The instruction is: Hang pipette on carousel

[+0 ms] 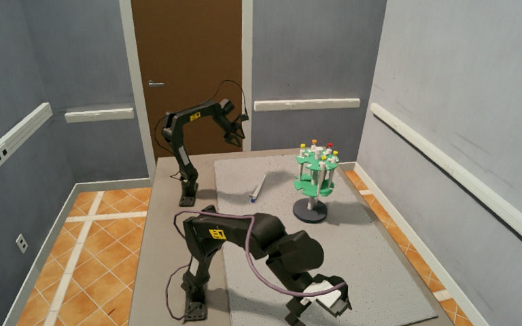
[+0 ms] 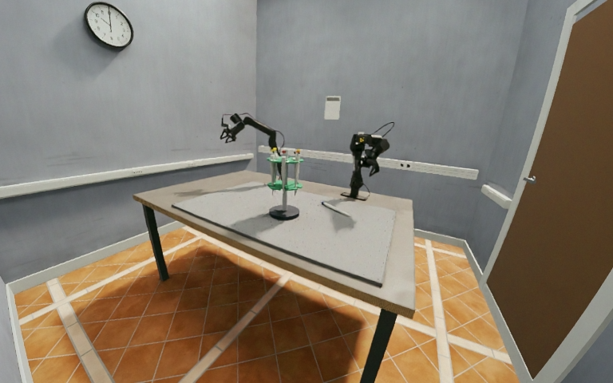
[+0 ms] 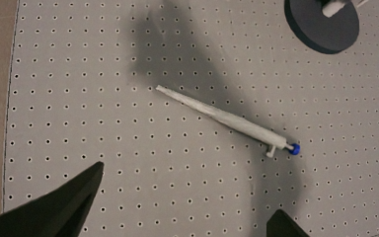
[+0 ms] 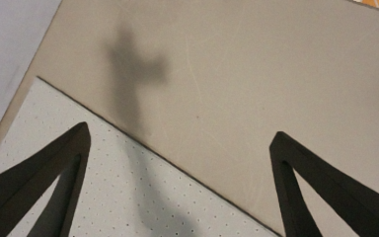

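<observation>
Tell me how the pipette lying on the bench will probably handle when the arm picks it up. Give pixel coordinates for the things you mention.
The pipette (image 1: 258, 187) (image 2: 336, 209) (image 3: 224, 118) is probably stiff, its body looking straight and solid. It may roll a little, being slender, though the side hook should check that. Gripped near the narrow tip, it would likely sag toward its thicker button end.
</observation>
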`<state>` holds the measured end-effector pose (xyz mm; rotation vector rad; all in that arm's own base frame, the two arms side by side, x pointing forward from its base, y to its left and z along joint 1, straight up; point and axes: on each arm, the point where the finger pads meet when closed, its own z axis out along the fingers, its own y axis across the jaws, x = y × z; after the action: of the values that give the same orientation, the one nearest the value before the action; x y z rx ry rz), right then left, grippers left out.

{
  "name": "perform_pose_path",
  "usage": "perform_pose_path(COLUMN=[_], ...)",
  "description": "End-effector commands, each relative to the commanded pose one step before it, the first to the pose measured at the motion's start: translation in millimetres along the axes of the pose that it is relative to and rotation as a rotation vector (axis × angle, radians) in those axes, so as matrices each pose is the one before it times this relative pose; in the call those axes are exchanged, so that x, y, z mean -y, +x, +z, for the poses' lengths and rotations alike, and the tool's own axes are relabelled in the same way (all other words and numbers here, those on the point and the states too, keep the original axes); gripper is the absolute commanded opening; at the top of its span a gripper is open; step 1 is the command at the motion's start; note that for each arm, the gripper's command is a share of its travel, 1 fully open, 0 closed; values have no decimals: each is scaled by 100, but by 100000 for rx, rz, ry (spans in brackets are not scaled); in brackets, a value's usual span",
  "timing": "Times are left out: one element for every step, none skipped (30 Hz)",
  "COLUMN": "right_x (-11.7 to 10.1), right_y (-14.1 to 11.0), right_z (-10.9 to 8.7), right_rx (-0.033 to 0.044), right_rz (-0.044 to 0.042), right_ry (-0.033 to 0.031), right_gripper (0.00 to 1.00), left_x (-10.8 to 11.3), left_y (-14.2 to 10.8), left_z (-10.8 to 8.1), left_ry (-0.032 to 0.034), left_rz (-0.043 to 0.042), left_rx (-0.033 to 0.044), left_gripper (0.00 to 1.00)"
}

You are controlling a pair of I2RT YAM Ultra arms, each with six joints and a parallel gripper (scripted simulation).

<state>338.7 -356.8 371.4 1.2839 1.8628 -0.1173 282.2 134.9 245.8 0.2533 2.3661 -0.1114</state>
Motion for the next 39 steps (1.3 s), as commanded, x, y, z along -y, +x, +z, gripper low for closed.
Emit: perform_pose_path(right_x=[742, 312, -343, 22, 227, 332, 338, -352, 117, 137, 0, 0, 136, 133, 122, 124, 241, 357, 356, -404, 114, 114, 324, 358, -305, 113, 97, 0, 0, 149, 62, 93, 70, 74, 187, 343, 76, -273, 67], right_y=[1780, 215, 547, 408, 339, 303, 301, 589, 438, 433, 0, 0, 470, 476, 487, 484, 459, 433, 434, 660, 540, 543, 519, 506, 654, 591, 591, 0, 0, 596, 620, 628, 638, 633, 627, 620, 632, 685, 672], right_z=[-2597, -668, -601, -613, -616, -622, -622, -564, -575, -568, 0, 0, -548, -539, -527, -528, -531, -534, -534, -475, -477, -468, -468, -471, -426, -418, -410, 0, 0, -405, -381, -364, -349, -352, -352, -352, -352, -299, -284], right_rx=[-1847, 145, -1392, -665, 53, 126, 132, -1435, -649, -15, 0, 0, -1167, -683, -19, -20, 40, 101, 103, -1488, -731, -21, 67, 82, -1439, -765, -22, 0, 0, -5, -1333, -804, -19, -21, -5, 18, -30, -1391, -840], right_rz=[-3694, 330, -4033, -2017, 175, 354, 372, -4147, -1907, 17, 0, 0, -3296, -1903, 1, 1, 238, 483, 492, -4474, -1961, 1, 486, 581, -4361, -1960, 1, 0, 0, 136, -3430, -1989, 1, 1, 355, 866, 297, -4820, -2018], right_ry=[2509, 346, 553, 582, 182, 363, 381, 397, 698, 20, 0, 0, 1192, 702, 4, 4, 232, 467, 475, 7, 643, 3, 453, 542, 82, 637, 1, 0, 0, 122, 876, 601, 1, -1, 304, 745, -230, 112, 563], right_gripper=[100, 100, 100, 100, 100, 100, 100, 100, 100, 100, 100, 100, 100, 100, 100, 100, 100, 100, 100, 100, 100, 100, 100, 100, 100, 100, 100, 100, 100, 100, 100, 100, 100, 100, 100, 100, 100, 100, 100], left_x=[-370, 0, 0, 0, 0, 0, 0, 0, 0, 0, 0, 0, 0, 0, 0, 0, 0, 0, 0, 0, 0, 0, 0, 0, 0, 0, 0, 0, 0, 0, 0, 0, 0, 0, 0, 0, 0, 0, 0], left_y=[-664, 0, 0, 0, 0, 0, 0, 0, 0, 0, 0, 0, 0, 0, 0, 0, 0, 0, 0, 0, 0, 0, 0, 0, 0, 0, 0, 0, 0, 0, 0, 0, 0, 0, 0, 0, 0, 0, 0], left_z=[-357, 0, 0, 0, 0, 0, 0, 0, 0, 0, 0, 0, 0, 0, 0, 0, 0, 0, 0, 0, 0, 0, 0, 0, 0, 0, 0, 0, 0, 0, 0, 0, 0, 0, 0, 0, 0, 0, 0], left_ry=[-787, 0, 0, 0, 0, 0, 0, 0, 0, 0, 0, 0, 0, 0, 0, 0, 0, 0, 0, 0, 0, 0, 0, 0, 0, 0, 0, 0, 0, 0, 0, 0, 0, 0, 0, 0, 0, 0, 0], left_rz=[1418, 0, 0, 0, 0, 0, 0, 0, 0, 0, 0, 0, 0, 0, 0, 0, 0, 0, 0, 0, 0, 0, 0, 0, 0, 0, 0, 0, 0, 0, 0, 0, 0, 0, 0, 0, 0, 0, 0], left_rx=[2703, 0, 0, 0, 0, 0, 0, 0, 0, 0, 0, 0, 0, 0, 0, 0, 0, 0, 0, 0, 0, 0, 0, 0, 0, 0, 0, 0, 0, 0, 0, 0, 0, 0, 0, 0, 0, 0, 0], left_gripper=[100, 100, 100, 100, 100, 100, 100, 100, 100, 100, 100, 100, 100, 100, 100, 100, 100, 100, 100, 100, 100, 100, 100, 100, 100, 100, 100, 100, 100, 100, 100, 100, 100, 100, 100, 100, 100, 100, 100])
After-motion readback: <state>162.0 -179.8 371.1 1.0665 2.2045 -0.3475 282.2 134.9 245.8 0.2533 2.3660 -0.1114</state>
